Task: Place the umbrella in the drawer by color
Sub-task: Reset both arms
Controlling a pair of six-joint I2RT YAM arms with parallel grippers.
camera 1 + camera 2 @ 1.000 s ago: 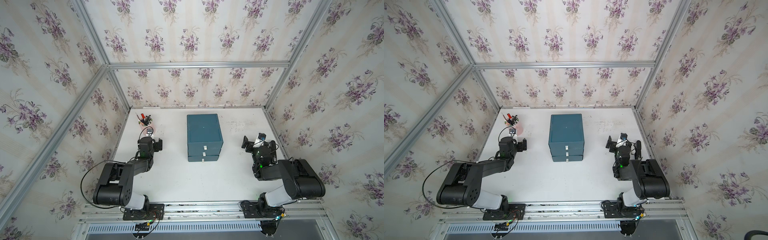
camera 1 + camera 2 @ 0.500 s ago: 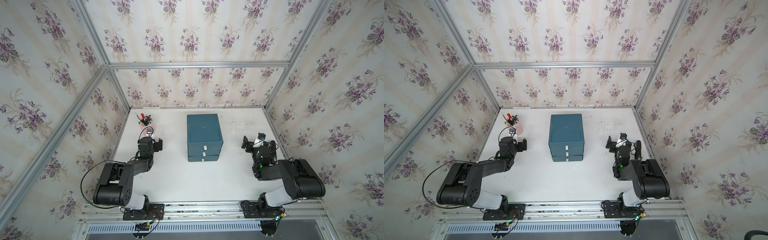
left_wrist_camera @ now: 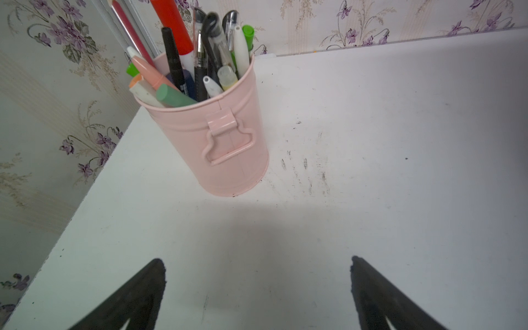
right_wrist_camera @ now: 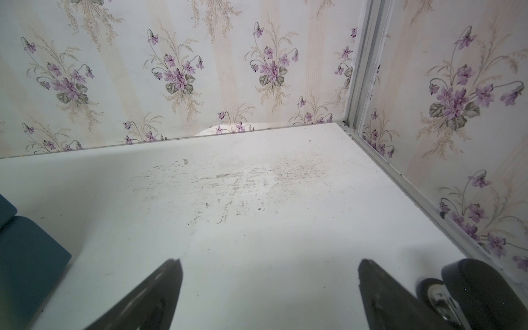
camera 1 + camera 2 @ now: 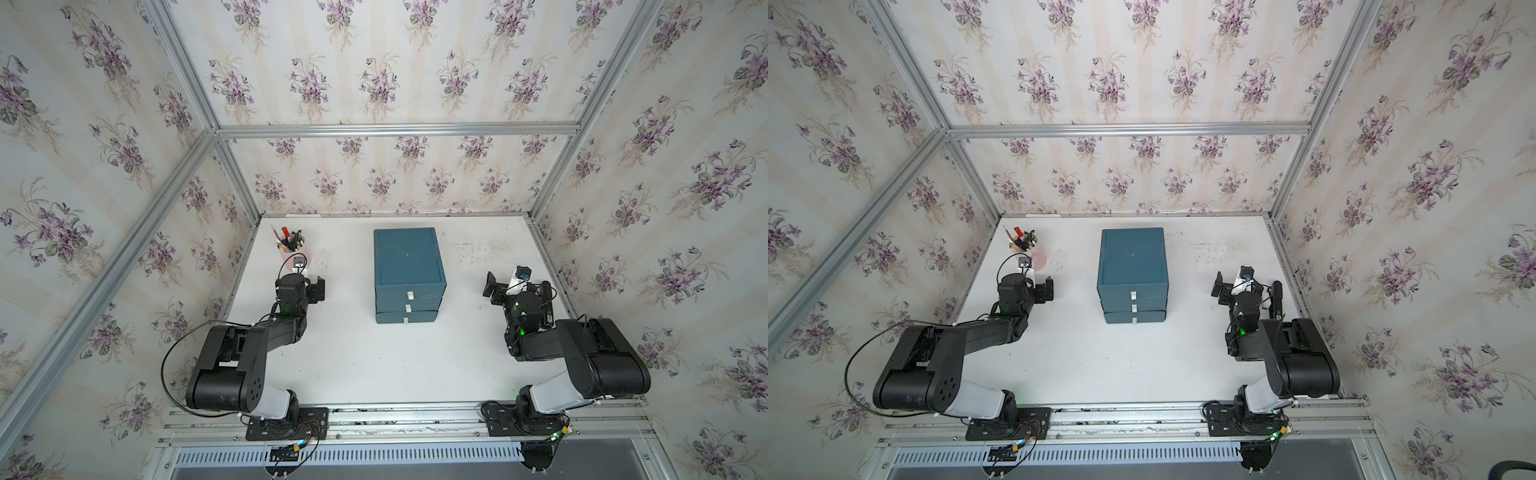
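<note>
The drawer (image 5: 409, 266) (image 5: 1131, 262) is a teal cabinet of three stacked drawers, all pushed in, standing mid-table; one corner shows in the right wrist view (image 4: 25, 257). A black elongated object, apparently the folded umbrella (image 5: 1277, 297) (image 4: 485, 297), lies on the table by the right wall, just outside my right gripper's outer finger. My right gripper (image 4: 268, 261) (image 5: 515, 286) is open over bare table, to the right of the drawer. My left gripper (image 3: 257, 261) (image 5: 305, 286) is open and empty, left of the drawer.
A pink metal cup (image 3: 223, 137) (image 5: 293, 249) full of pens and markers stands just ahead of the left gripper, near the back left corner. Wallpapered walls with aluminium frame rails close in the white table (image 5: 374, 357) on three sides.
</note>
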